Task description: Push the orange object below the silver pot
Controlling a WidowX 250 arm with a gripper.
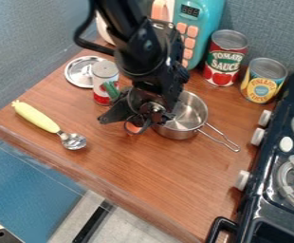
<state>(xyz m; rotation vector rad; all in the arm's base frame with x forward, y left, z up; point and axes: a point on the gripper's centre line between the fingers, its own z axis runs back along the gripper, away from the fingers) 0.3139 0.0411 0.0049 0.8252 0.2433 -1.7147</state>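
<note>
The black gripper [137, 115] hangs low over the middle of the counter, just left of the silver pot [194, 113], covering part of its rim. A small piece of the orange object [133, 127] shows below the gripper, left of the pot; the gripper hides most of it. A green end [111, 89] sticks out at the gripper's upper left, by a red-and-white can; whether it belongs to the orange object I cannot tell. The pot stands upright, its wire handle pointing to the lower right.
The red-and-white can [105, 81] and a metal lid [82, 72] stand upper left. A yellow-handled scoop [37, 117] lies left. Behind are a teal toy microwave [203, 19], a tomato can [225, 58] and a pineapple can [263, 80]. The black stove [263, 190] borders the right.
</note>
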